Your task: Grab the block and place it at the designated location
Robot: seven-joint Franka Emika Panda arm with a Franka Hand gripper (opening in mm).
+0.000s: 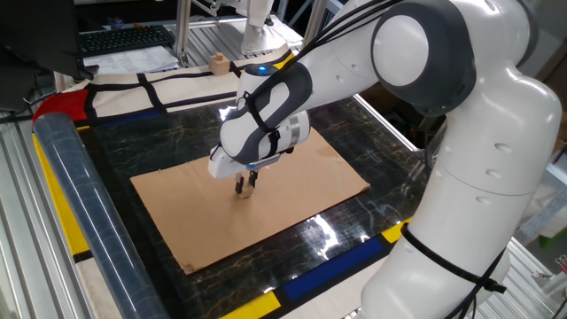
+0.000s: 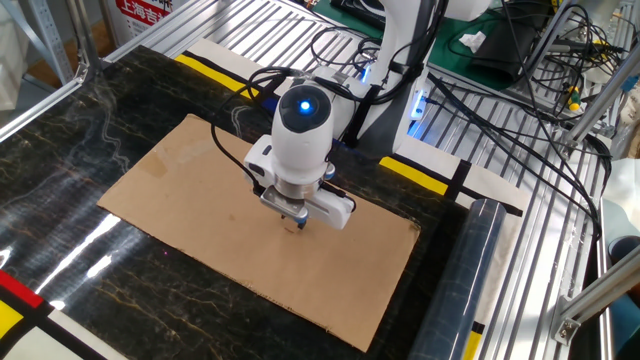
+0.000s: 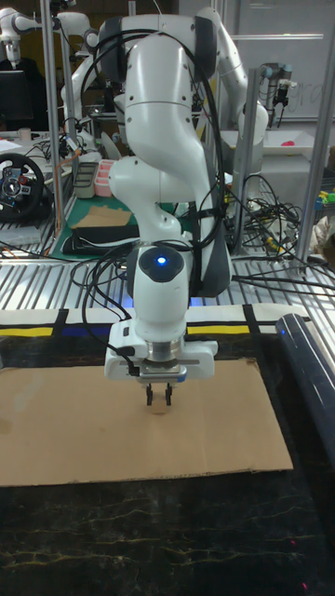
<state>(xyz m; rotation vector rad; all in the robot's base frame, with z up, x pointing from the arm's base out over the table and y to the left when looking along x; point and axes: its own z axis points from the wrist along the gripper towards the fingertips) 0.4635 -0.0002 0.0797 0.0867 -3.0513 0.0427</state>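
The block (image 1: 244,191) is a tiny tan cube resting on the brown cardboard sheet (image 1: 301,190), near its middle. My gripper (image 1: 245,185) points straight down over it, and its dark fingers stand close on either side of the cube, shut on it. In the tall fixed view the block (image 3: 160,406) shows tan between the fingertips of the gripper (image 3: 159,400), at the sheet's surface. From the other fixed view the gripper (image 2: 293,222) hides most of the cube. The designated location is hidden.
A knobbed tan wooden piece (image 1: 217,62) sits at the back beyond the black mat. A long clear-wrapped roll (image 1: 78,208) lies along the mat's left edge. Cables and metal rails lie behind the arm base (image 2: 400,60).
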